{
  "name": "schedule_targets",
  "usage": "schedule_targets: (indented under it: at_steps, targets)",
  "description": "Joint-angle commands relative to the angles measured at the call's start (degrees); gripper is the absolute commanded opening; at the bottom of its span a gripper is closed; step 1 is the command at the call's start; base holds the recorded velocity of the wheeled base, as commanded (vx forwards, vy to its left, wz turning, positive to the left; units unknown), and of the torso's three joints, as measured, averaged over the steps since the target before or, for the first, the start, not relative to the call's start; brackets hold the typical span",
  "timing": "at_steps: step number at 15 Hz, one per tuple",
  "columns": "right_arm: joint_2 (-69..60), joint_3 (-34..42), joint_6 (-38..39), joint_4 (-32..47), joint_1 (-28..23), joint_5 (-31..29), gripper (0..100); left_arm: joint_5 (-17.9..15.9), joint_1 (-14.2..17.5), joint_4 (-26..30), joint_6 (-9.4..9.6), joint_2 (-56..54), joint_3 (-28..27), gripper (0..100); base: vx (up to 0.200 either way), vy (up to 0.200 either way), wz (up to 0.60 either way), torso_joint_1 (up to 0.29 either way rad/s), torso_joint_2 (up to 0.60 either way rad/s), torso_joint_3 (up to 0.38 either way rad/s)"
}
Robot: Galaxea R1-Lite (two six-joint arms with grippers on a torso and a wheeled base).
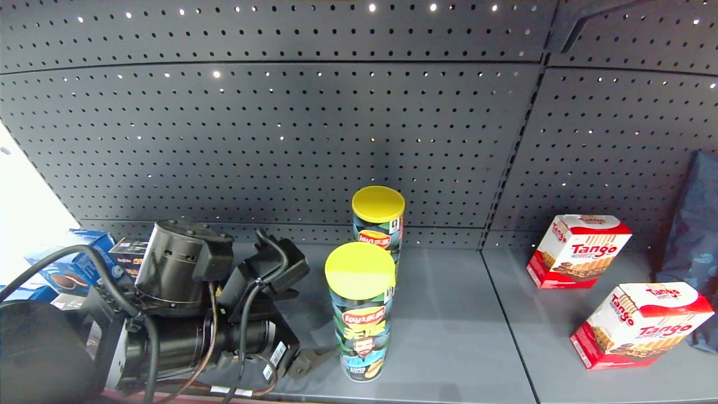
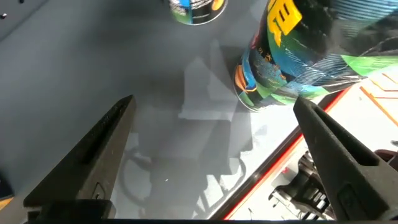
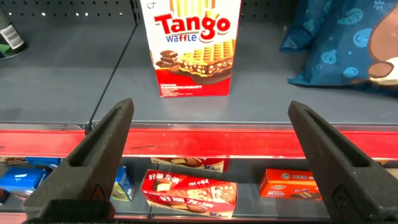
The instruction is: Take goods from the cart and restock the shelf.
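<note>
A grey metal shelf (image 1: 449,314) backed by a perforated pegboard (image 1: 280,140) is seen from the head view. At the centre of the frame two tall chip cans with yellow lids are stood upright, one behind the other: the front can (image 1: 362,314) towards the lower middle and the rear can (image 1: 378,224) just behind it, nearer the pegboard.

The left arm (image 1: 185,314) is laid across the lower left of the frame, beside the front can. In its wrist view the left gripper (image 2: 211,155) is shown with jaws spread wide and nothing between them. It is held over bare shelf, and the front can (image 2: 292,56) is close beyond one finger.

At the right of the head view two red-and-white wafer boxes are set apart from each other, the rear wafer box (image 1: 578,251) above the front wafer box (image 1: 639,325). A blue bag (image 1: 693,235) is pressed against the right edge. Blue biscuit boxes (image 1: 73,269) are glimpsed at the left edge, behind the arm.

In the right wrist view the right gripper (image 3: 211,155) is also spread wide and holds nothing. It is held in front of the shelf's red edge strip (image 3: 199,143), facing an upright wafer box with the blue bag (image 3: 339,43) beside it. More snack boxes (image 3: 189,190) are seen on a lower shelf beneath the strip.
</note>
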Motion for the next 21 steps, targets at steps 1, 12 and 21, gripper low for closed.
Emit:
schedule_targets:
  at_steps: [1, 12, 21]
  targets:
    - [0.07, 0.0, 0.02, -0.01, 0.0, 0.01, 100, 0.16, 0.16, -0.02, 0.08, 0.08, 0.35, 100, 0.0, 0.0, 0.0, 0.0, 0.0, 0.0]
    - [0.07, 0.0, 0.02, -0.01, 0.0, 0.01, 100, 1.13, 1.21, -4.32, 0.61, 3.6, -2.02, 100, 0.0, 0.0, 0.0, 0.0, 0.0, 0.0]
    - [0.07, 0.0, 0.02, -0.01, 0.0, 0.01, 100, 1.13, 1.21, -4.32, 0.61, 3.51, -1.85, 100, 0.0, 0.0, 0.0, 0.0, 0.0, 0.0]
